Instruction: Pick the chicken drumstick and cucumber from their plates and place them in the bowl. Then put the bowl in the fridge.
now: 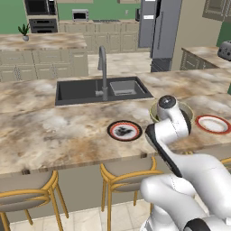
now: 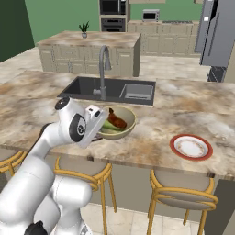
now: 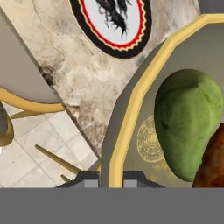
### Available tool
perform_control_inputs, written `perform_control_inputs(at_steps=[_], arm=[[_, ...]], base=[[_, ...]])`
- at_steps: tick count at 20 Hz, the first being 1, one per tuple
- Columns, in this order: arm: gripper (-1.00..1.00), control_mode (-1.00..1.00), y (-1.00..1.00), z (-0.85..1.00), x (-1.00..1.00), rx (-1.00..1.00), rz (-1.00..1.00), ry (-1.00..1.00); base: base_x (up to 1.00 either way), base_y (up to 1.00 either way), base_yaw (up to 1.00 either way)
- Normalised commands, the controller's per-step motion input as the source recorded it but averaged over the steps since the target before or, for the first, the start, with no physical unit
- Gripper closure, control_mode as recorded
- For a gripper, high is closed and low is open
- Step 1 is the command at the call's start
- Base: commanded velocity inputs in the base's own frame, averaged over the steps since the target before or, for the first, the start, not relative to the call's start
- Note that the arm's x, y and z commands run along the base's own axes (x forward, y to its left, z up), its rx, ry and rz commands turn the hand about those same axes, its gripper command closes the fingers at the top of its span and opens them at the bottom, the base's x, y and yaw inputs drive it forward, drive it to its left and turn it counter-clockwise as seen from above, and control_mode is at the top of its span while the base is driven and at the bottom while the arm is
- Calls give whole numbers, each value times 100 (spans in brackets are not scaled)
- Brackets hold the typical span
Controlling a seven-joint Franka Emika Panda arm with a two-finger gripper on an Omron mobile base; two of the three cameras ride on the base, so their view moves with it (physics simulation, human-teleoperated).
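- Two foods, the cucumber [image 3: 189,129] and the chicken drumstick [image 2: 117,120], already lay together in the bowl [image 2: 129,123], so by my reading the loading part of the task was done and carrying the bowl was the step in hand.
- Both plates sat bare on the bench [image 1: 54,131]: the dark-centred plate [image 1: 124,131] to the left of the bowl, the plain plate [image 2: 191,147] well to its right.
- In the hand view the claw [image 3: 110,180] sat at the bowl's near yellow rim, its tips closed onto the bowl wall, one on each side of it, so it appeared to be pinching the rim.
- Whether the bowl was still resting on the bench or just lifted could not be told.
- The fridge [image 1: 159,28] stood far back and to the right, beyond the sink [image 1: 103,89], with its door apparently ajar.
- To do this step well, I would keep the rim pinch firm and the bowl level, since a one-sided hold lets it tip and the cucumber could roll out.
- Lifting straight up before driving off should clear the bench edge, the faucet [image 1: 103,67] and the stools [image 1: 128,173].
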Motion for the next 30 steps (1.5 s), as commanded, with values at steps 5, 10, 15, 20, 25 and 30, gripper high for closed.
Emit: perform_control_inputs(at_steps=[5, 10, 15, 20, 25, 30], arm=[[100, -100, 28, 13, -10, -1, 41, 0], [100, -100, 21, 4, -2, -2, 43, 2], [100, -100, 10, 0, 0, -3, 9, 5], [100, -100, 0, 0, 0, 0, 0, 0], [100, -100, 0, 0, 0, 0, 0, 0], [100, 100, 0, 0, 0, 0, 0, 0]], base=[[0, 0, 0], [0, 0, 0], [0, 0, 0], [0, 0, 0], [0, 0, 0], [0, 0, 0]])
